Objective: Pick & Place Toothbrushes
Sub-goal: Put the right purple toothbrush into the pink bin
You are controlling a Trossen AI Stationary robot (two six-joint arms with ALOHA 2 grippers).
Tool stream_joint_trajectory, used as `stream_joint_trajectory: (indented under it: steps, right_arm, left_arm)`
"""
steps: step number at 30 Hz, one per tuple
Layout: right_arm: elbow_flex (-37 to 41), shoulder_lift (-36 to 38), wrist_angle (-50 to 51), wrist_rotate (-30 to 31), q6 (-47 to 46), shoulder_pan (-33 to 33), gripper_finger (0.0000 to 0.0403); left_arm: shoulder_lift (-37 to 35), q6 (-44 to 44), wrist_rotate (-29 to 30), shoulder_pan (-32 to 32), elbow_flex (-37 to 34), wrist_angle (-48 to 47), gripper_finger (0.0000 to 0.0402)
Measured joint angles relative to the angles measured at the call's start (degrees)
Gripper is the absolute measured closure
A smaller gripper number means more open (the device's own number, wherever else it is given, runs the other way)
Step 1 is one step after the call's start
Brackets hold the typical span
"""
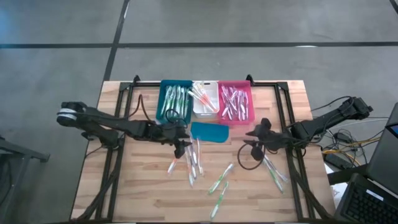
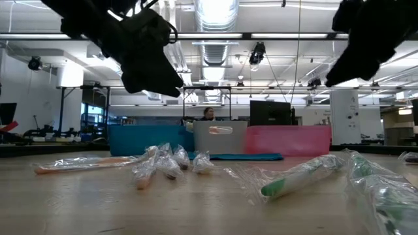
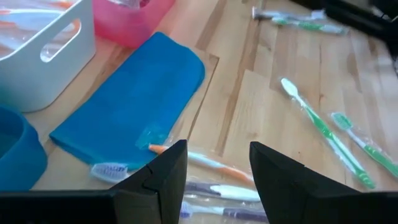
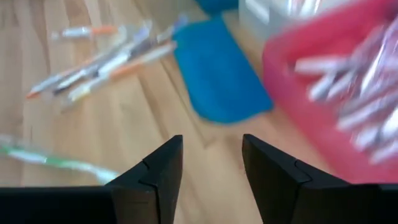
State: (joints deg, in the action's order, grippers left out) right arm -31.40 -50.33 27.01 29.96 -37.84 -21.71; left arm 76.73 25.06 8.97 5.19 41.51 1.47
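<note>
Hovering with its jaws apart and empty, the left gripper (image 1: 180, 142) sits directly over the far end of a loose toothbrush cluster (image 1: 193, 163) running lengthwise toward the table's front, while the open right gripper (image 1: 258, 138) hangs farther off.

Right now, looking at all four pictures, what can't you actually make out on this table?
- Contents of the pink plastic bin: smeared by motion blur in the right wrist view, too small to count in the high view.
- Insides of all the bins in the low view: their walls hide them, as with the white plastic bin.
- Wrapped green-handled toothbrush in the low view: crinkled wrapper hides its bristles.
- Flat teal lid-like piece: partly hidden behind the left gripper in the left wrist view.
</note>
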Motion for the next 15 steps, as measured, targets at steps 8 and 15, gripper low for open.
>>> stream_joint_trajectory:
  steps: [8, 15]
  right_arm:
    - [-0.07, 0.00, 13.57, -10.21, -16.78, 0.02, 0.0275]
    - [0.06, -0.02, 24.11, -16.92, -30.69, -0.01, 0.0296]
  left_arm:
    - [0.00, -0.02, 0.11, 0.00, -4.59, 8.78, 0.0223]
    - [0.00, -0.04, 0.13, 0.00, -5.65, 10.52, 0.0223]
